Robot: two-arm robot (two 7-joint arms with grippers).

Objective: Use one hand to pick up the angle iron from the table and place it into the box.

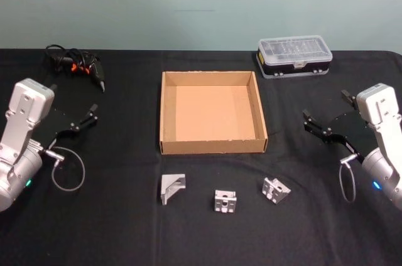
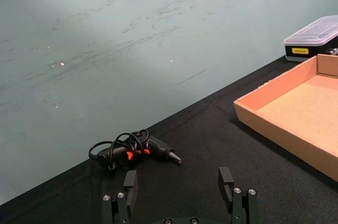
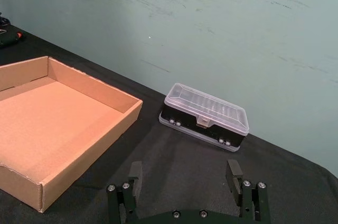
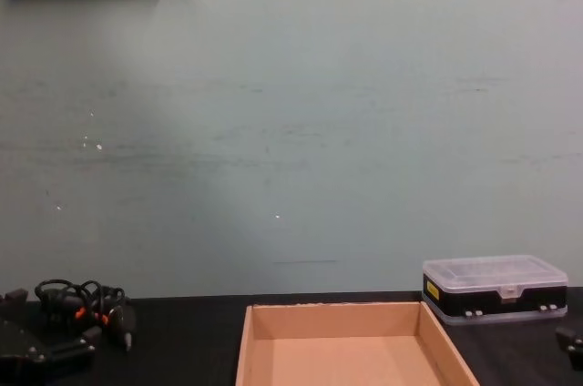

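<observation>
Three small silver angle irons lie in a row on the black table (image 1: 113,222), in front of the box: one at the left (image 1: 173,188), one in the middle (image 1: 225,201) and one at the right (image 1: 276,190). The tan cardboard box (image 1: 213,145) sits open and empty at the table's centre, and its wall shows in the wrist views (image 2: 280,137) (image 3: 90,155). My left gripper (image 1: 73,99) (image 2: 178,180) hovers open left of the box. To the box's right, my right gripper (image 1: 325,104) (image 3: 184,172) is open too. Neither gripper holds anything, and both stand well apart from the angle irons.
A clear-lidded plastic case (image 1: 294,56) (image 3: 205,115) with a black base stands at the back right. A black tool with a coiled cable and orange marks (image 1: 78,65) (image 2: 134,150) lies at the back left. A teal wall rises behind the table.
</observation>
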